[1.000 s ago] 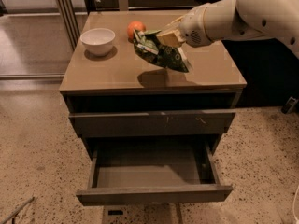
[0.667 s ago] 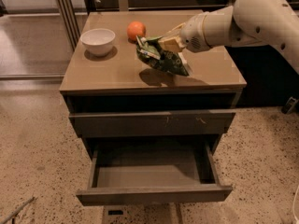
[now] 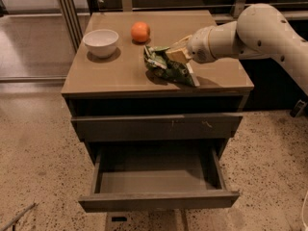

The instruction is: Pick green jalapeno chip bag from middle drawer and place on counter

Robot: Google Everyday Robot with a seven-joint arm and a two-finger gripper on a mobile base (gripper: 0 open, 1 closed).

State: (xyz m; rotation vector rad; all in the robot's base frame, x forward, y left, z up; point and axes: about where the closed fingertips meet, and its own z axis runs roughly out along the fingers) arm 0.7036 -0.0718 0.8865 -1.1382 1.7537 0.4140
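The green jalapeno chip bag (image 3: 169,67) lies crumpled on the counter (image 3: 110,76), right of centre, its lower edge touching the tan top. My gripper (image 3: 177,53) reaches in from the right on the white arm and is shut on the bag's upper edge. The middle drawer (image 3: 159,183) is pulled out below, and its grey floor is bare.
A white bowl (image 3: 101,41) stands at the counter's back left and an orange (image 3: 140,32) behind the bag. A closed grey drawer front with light scuffs (image 3: 159,126) sits above the open drawer. The speckled floor surrounds the cabinet, with a dark wall to the right.
My gripper has lowered the bag from just above the counter down onto it. The gap and shadow under the bag have closed. The bowl, orange and drawer have not moved.
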